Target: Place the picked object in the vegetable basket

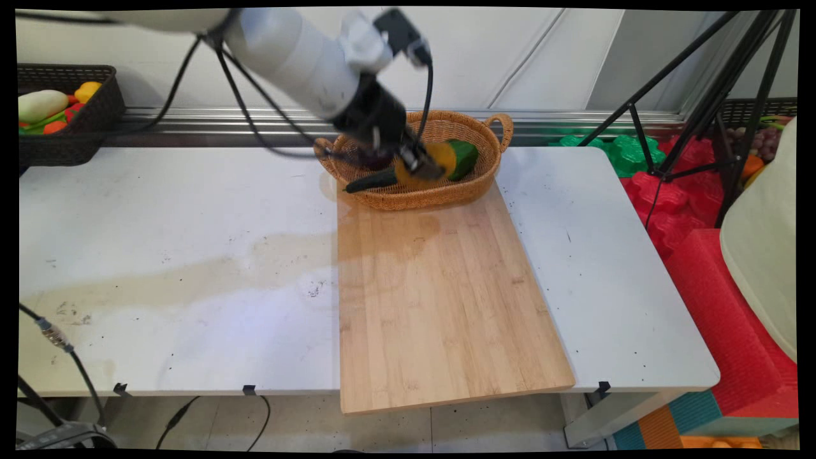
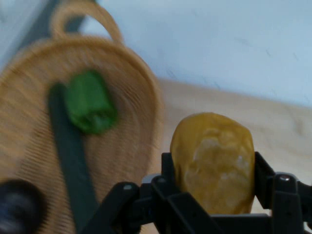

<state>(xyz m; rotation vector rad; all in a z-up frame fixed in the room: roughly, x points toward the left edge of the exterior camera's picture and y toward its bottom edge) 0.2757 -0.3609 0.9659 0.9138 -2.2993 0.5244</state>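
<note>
My gripper (image 1: 422, 167) hangs over the wicker basket (image 1: 491, 146) at the far end of the wooden board (image 1: 440, 299). It is shut on a yellow-orange potato-like piece (image 1: 441, 159), which fills the gap between the fingers in the hand view (image 2: 213, 161). The gripper (image 2: 214, 192) holds this piece just above the basket (image 2: 29, 122). Inside the basket lie a green pepper (image 2: 90, 103), a long dark green cucumber (image 2: 70, 156) and a dark rounded thing (image 2: 17, 207). In the main view the pepper (image 1: 465, 156) and the cucumber (image 1: 373, 182) show beside the gripper.
A dark basket (image 1: 83, 137) with several toy vegetables sits at the table's far left. A black tripod (image 1: 701, 108) stands right of the table over red and green foam mats (image 1: 676, 197). Black cables hang from the arm.
</note>
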